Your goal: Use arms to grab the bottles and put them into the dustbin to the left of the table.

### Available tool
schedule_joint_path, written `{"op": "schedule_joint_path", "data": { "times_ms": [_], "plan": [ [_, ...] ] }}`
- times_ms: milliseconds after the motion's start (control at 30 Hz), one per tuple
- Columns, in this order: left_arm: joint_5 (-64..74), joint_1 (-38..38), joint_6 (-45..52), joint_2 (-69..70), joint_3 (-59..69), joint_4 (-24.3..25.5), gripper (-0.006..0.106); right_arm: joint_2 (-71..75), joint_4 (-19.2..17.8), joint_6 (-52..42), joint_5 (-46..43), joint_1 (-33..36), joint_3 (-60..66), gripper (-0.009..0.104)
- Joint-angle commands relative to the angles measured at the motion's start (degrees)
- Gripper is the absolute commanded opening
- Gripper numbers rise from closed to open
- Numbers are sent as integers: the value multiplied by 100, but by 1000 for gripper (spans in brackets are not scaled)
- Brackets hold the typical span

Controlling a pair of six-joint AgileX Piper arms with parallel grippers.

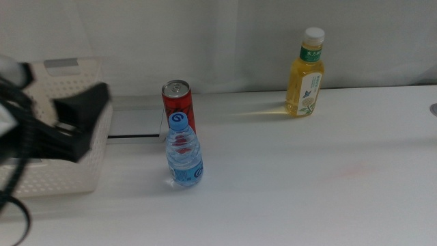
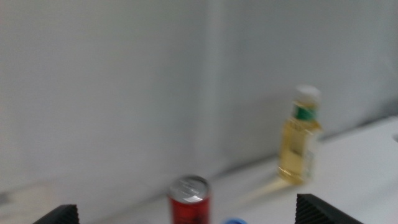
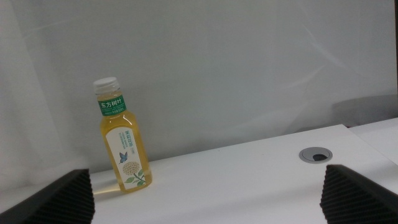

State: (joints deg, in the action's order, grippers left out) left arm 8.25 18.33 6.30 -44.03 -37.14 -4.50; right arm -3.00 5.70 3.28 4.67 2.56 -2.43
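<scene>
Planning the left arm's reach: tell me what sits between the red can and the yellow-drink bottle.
Middle view: only bare table between red can and yellow-drink bottle.

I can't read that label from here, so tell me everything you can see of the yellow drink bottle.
The yellow drink bottle is clear plastic, full of pale yellow liquid, with a white ribbed cap and green neck band. Its white label shows a butterfly and flowers. It stands upright and capped on the white table, near the far edge by the wall, well apart from the other containers. Nothing touches it.
</scene>
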Motion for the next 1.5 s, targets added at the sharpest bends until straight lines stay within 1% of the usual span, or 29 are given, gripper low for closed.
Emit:
{"op": "schedule_joint_path", "data": {
  "times_ms": [0,133,333,367,467,500,600,667,767,1100,1167,1333,1467],
  "plan": [
    [-115,343,-2,-252,-34,-28,91,25,5,-26,-70,-28,42,99],
    [-368,645,-35,-601,71,-27,91,25,5,-26,-81,-28,42,99],
    [-2127,800,-630,-881,1103,-27,91,25,5,-26,-81,-28,42,99],
    [-2534,800,-737,-980,1489,-27,91,25,5,-26,-81,-28,42,99],
    [-3187,800,-752,-1216,1961,-27,91,25,5,-26,-81,-28,42,99],
    [-3595,800,-810,-1445,2153,-27,91,25,5,-26,-81,-28,42,99],
    [-4106,800,-935,-1942,2308,158,91,25,5,-26,-81,-28,42,99],
    [-4256,800,-1080,-2296,2318,277,91,25,5,-26,-81,-28,42,99],
    [-4676,800,-1164,-2895,2318,277,91,25,5,-26,-81,-28,42,99],
    [-6735,800,-1498,-4877,2235,263,91,25,5,-26,-81,-28,42,99],
    [-6889,800,-1498,-5179,2120,317,91,25,5,-26,-81,-28,42,99],
    [-6912,800,-1632,-5814,1631,684,91,25,5,-26,-81,-28,42,99],
    [-6912,800,-1687,-6156,1268,709,91,25,5,-26,-81,-28,42,99]
  ]
}}
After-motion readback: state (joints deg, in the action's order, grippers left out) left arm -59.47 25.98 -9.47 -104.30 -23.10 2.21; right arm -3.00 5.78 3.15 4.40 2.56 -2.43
